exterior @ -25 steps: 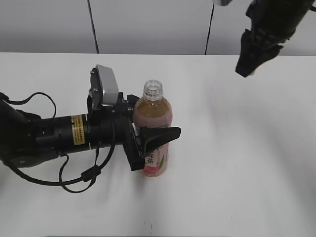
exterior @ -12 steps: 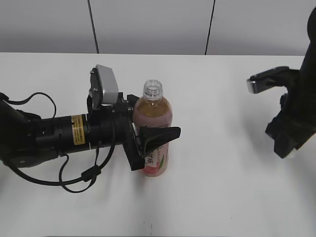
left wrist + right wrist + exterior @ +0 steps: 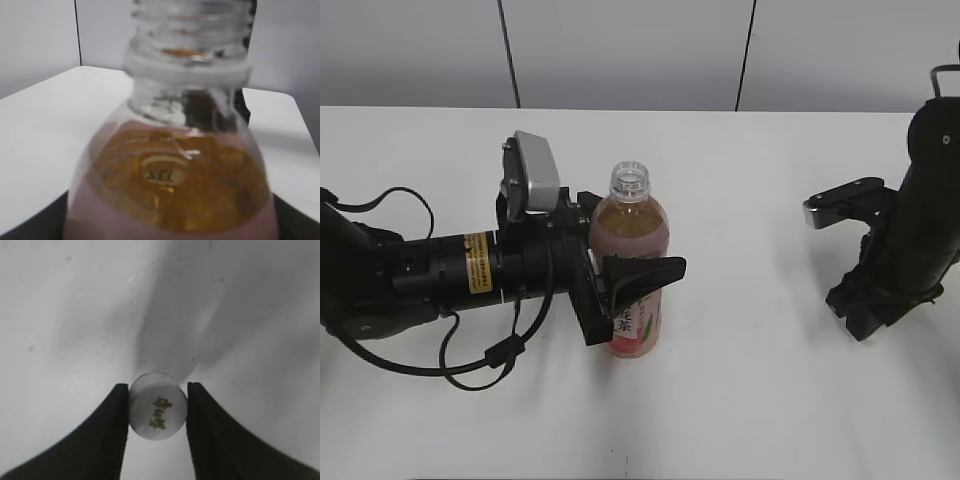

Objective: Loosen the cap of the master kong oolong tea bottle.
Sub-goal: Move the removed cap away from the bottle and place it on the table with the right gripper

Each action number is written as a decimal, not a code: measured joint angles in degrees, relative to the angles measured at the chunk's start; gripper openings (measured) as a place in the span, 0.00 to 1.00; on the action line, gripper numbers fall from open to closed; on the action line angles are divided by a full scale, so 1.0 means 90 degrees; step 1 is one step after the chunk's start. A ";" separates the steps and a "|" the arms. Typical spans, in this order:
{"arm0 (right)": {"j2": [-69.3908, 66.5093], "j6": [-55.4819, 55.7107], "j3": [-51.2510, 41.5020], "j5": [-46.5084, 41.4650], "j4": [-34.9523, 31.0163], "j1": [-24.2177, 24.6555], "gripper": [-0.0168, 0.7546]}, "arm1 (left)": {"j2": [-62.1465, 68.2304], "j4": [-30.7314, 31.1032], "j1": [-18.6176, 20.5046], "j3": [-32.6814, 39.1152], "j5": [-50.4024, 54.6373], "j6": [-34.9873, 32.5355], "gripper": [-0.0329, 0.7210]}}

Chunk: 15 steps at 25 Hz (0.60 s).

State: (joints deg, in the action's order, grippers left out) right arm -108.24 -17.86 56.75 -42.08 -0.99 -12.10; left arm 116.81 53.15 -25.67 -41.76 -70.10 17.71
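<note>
The master kong oolong tea bottle (image 3: 632, 265) stands upright on the white table (image 3: 750, 400), a little left of centre, with its threaded neck bare and open at the top. The left gripper (image 3: 620, 290) reaches in from the left, lying low along the table, and its black fingers (image 3: 645, 272) are clamped on the bottle's labelled body, one on the near side and the other behind it. The left wrist view looks at the bottle from very close: the clear shoulder, the white collar ring below the threads and the amber tea inside fill that picture, and only dark slivers of the gripper show at the bottom corners. Well apart to the right, near the table's right edge, the right gripper (image 3: 855, 312) hangs low over the table, pointing down. In the exterior view its fingertips are too dark to read. The right wrist view supplies what that view hides: the cap (image 3: 158, 411), white with a small gold mark on top, sits pinched between the two black fingers (image 3: 112, 432), over the bare white tabletop. From the exterior view the cap itself cannot be made out.
</note>
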 joint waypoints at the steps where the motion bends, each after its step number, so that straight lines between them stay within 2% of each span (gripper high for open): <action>1: -0.0068 0.0007 0.0000 0.0057 0.0000 0.0000 0.40 | 0.0000 0.0000 0.0000 0.0000 0.0000 0.0000 0.64; 3: -0.0117 0.0028 0.0000 0.0106 -0.0011 0.0000 0.45 | 0.0000 0.0000 0.0000 0.0000 0.0000 0.0000 0.64; 8: -0.0068 0.0697 0.0026 0.0123 -0.0019 0.0000 0.73 | 0.0000 0.0000 0.0000 0.0000 0.0000 0.0000 0.64; 9: -0.0016 0.0828 0.0033 0.0071 -0.0019 0.0000 0.76 | 0.0000 0.0000 0.0000 0.0000 0.0000 0.0000 0.64; 15: 0.1001 0.1154 0.0033 -0.1090 -0.0181 0.0000 0.75 | 0.0000 -0.0002 0.0000 0.0000 0.0000 0.0000 0.64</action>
State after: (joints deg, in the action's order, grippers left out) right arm -99.23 -7.47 57.04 -51.89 -2.62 -12.10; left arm 116.81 53.13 -25.67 -41.76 -70.10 17.71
